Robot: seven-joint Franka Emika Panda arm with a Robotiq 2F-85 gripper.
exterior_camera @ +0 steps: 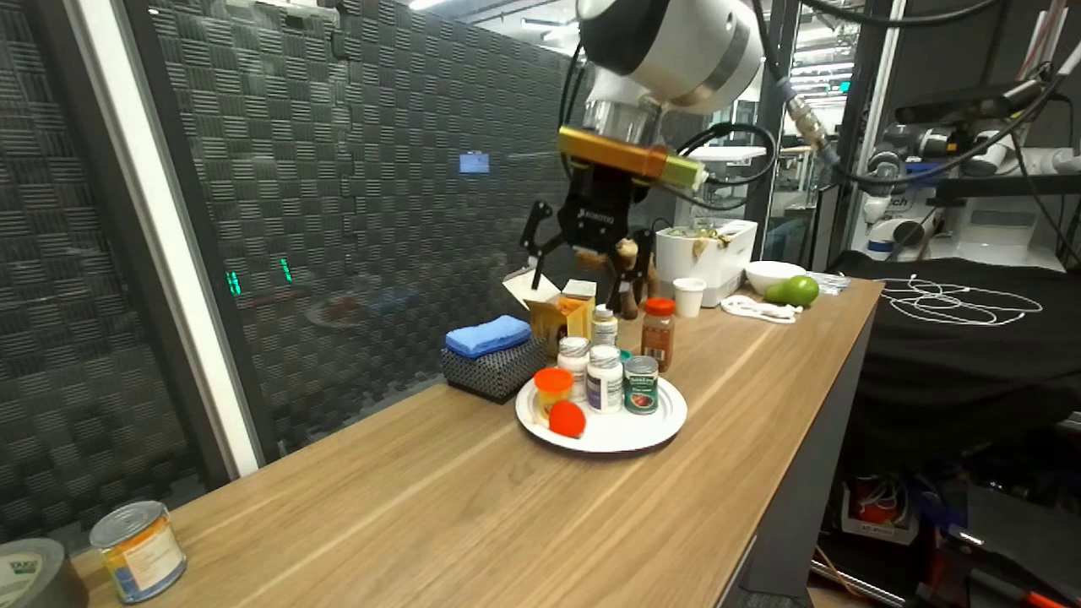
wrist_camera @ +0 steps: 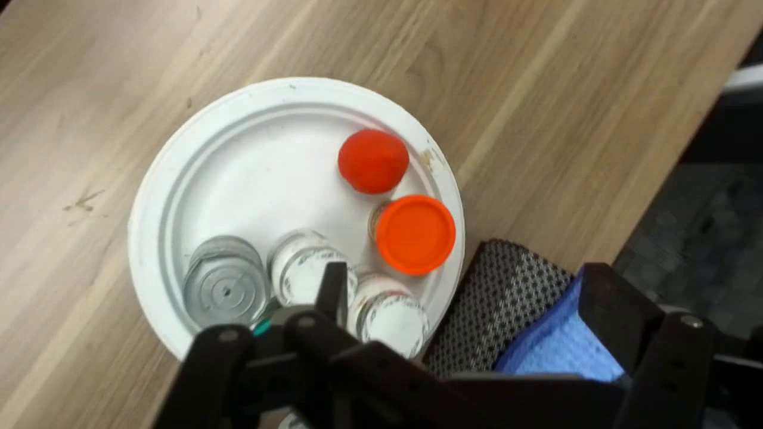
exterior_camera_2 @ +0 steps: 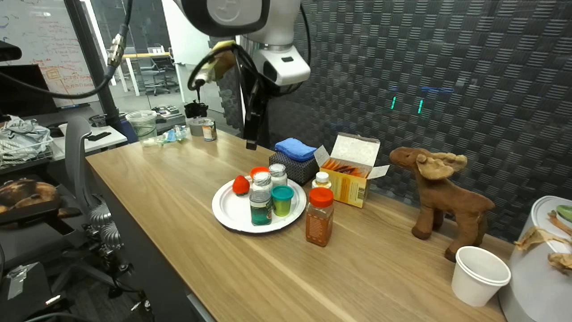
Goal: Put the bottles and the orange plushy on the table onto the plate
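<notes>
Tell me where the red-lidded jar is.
In an exterior view, the jar stands on the table just right of the plate, in front of the white-capped bottle.

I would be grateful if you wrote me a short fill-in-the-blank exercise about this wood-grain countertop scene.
The folded cloth on the dark patterned rectangular box is coloured ____.
The tall, clear, red-lidded jar stands beside the round white ____, not on it.
The cylindrical metal can next to the teal-lidded jar has a ____ label.
The black two-fingered gripper is ____ rather than shut.
Missing words, in order: blue; plate; green; open.
</notes>
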